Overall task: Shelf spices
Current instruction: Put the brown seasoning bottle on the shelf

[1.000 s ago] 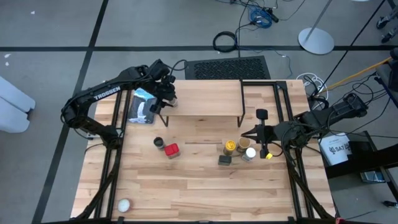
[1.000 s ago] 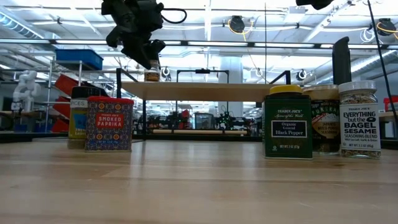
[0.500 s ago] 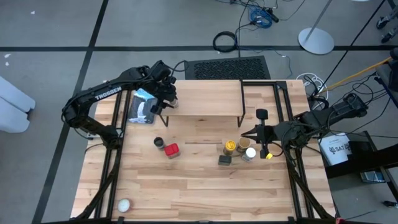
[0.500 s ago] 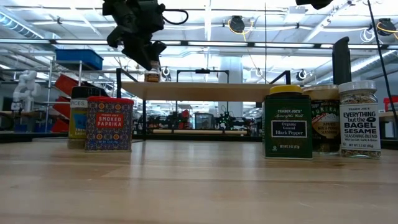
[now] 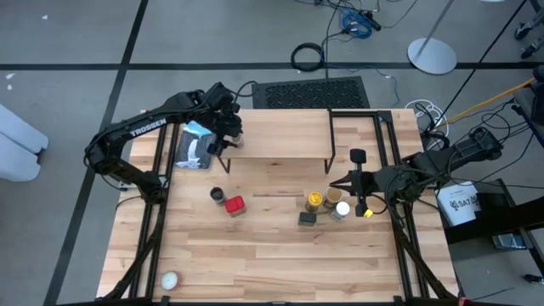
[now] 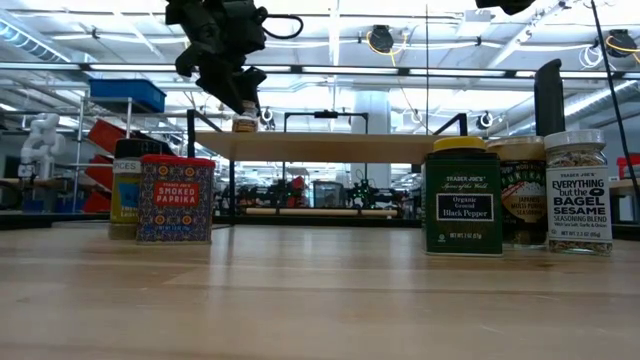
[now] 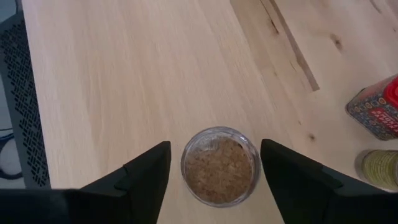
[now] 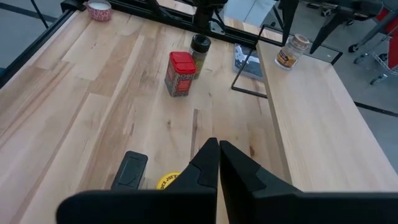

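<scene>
Tan-lidded jar (image 7: pixel 219 165) upright on the shelf (image 5: pixel 280 136) — six spices (image 5: pixel 325 206) on the table.

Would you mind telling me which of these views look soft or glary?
Left wrist view: the tan-lidded jar and the fingers beside it look soft. Low view: ceiling lights glare behind the shelf; front labels read crisply. High view: evenly lit.

Overhead cam straight down – low cam table-level; both see shelf (image 5: pixel 276 136).
</scene>
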You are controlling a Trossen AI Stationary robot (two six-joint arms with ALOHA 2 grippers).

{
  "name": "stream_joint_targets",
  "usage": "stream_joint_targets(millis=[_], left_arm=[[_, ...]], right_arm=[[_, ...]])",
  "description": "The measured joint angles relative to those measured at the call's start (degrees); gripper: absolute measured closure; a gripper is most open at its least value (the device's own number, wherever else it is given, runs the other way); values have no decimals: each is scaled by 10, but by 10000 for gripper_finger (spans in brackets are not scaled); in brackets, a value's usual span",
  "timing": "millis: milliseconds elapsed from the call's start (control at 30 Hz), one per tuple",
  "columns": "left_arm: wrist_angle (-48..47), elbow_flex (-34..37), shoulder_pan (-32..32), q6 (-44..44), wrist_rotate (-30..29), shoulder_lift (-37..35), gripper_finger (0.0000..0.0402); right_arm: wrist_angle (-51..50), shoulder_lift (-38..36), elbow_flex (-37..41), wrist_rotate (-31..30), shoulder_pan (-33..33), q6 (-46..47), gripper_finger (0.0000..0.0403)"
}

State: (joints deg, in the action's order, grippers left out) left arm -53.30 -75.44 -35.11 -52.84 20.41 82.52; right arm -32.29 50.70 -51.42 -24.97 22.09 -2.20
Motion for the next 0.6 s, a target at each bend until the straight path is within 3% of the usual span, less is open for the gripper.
stream_joint_targets(millis=[167, 300, 600], left_arm=[[3, 0, 0, 0, -6, -8, 141], [2, -17, 5, 16, -47, -18, 141], [0, -82, 38, 153, -76, -58, 140]], right_arm=[[0, 0, 0, 0, 0, 0, 403], [0, 0, 0, 0, 0, 0, 403], [0, 0, 0, 4, -20, 8, 403]])
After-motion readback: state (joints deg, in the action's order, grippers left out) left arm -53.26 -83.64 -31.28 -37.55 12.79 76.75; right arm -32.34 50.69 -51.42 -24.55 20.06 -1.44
